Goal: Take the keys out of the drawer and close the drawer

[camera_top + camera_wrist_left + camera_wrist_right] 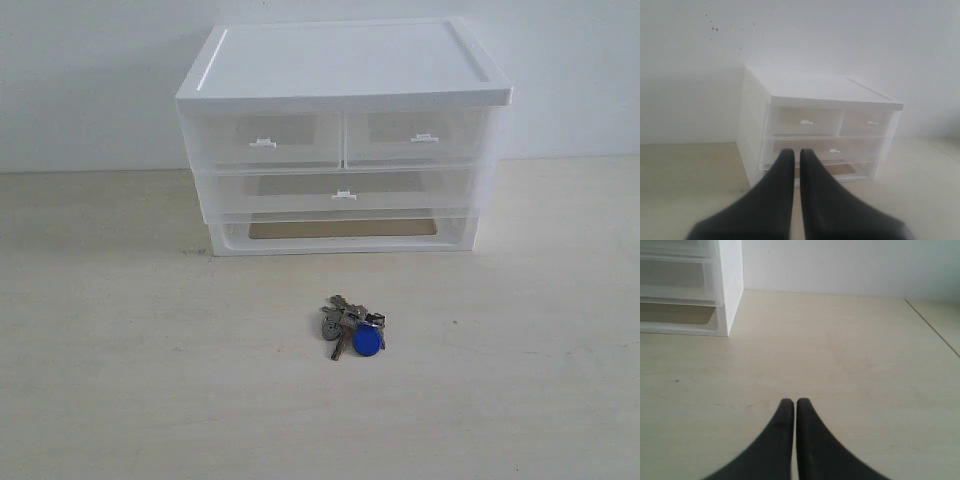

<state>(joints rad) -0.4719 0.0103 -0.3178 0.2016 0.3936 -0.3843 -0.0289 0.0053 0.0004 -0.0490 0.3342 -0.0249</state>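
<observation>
The keys (352,326), grey metal on a ring with a round blue fob, lie on the table in front of the cabinet in the exterior view. The drawer (265,139), the clear left one of the top pair with a white tab handle, sits pushed in flush; it shows again in the left wrist view as the drawer (805,121). Neither arm appears in the exterior view. My left gripper (797,152) is shut and empty, hovering back from the cabinet front. My right gripper (792,402) is shut and empty above bare table, right of the cabinet.
The white cabinet (340,70) stands against the back wall, with the twin right drawer (420,135), a full-width drawer (345,190) below and an open bottom slot (340,228). The cabinet's corner (732,285) shows in the right wrist view. A table seam (932,322) runs at far right.
</observation>
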